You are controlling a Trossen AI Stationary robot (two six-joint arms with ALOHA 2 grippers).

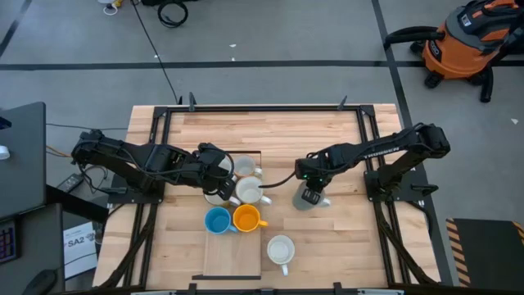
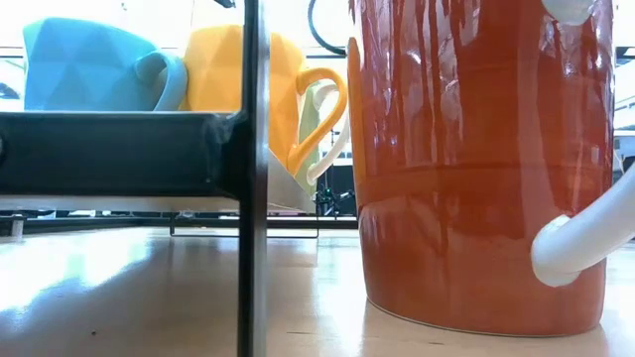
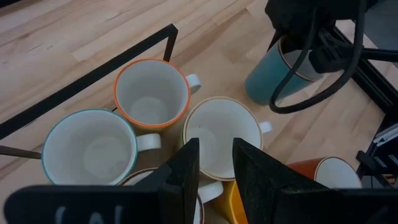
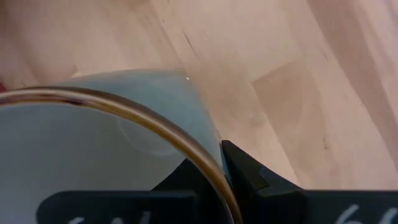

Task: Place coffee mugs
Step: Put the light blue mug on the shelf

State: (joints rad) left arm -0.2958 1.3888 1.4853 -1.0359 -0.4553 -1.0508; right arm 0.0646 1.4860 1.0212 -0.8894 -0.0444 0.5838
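Several mugs stand clustered at the table's middle: a bright blue one (image 1: 217,220), a yellow-orange one (image 1: 246,217), a cream one (image 1: 248,190) and a white one (image 1: 244,168). A red-orange mug with a white inside (image 1: 280,248) stands nearer the front. My left gripper (image 1: 219,168) hovers over the cluster with its fingers (image 3: 216,148) slightly apart above the cream mug (image 3: 221,134); I cannot tell whether they touch it. My right gripper (image 1: 309,193) is shut on a greyish-green mug (image 3: 267,78) to the right of the cluster. My right gripper pinches the greyish-green mug's wall at the rim (image 4: 211,168), one finger inside the mug and one finger (image 4: 249,174) outside. The fingers come from above, pointing down. The mug looks tilted in the left wrist view; I cannot tell whether its base rests on the table.
A thin black frame (image 3: 93,74) lies around the cluster, with a wooden board (image 1: 233,258) at the table's front. The red-orange mug (image 2: 476,159) fills the low view beside a black bar (image 2: 129,149). Bare wood lies at the far side and right.
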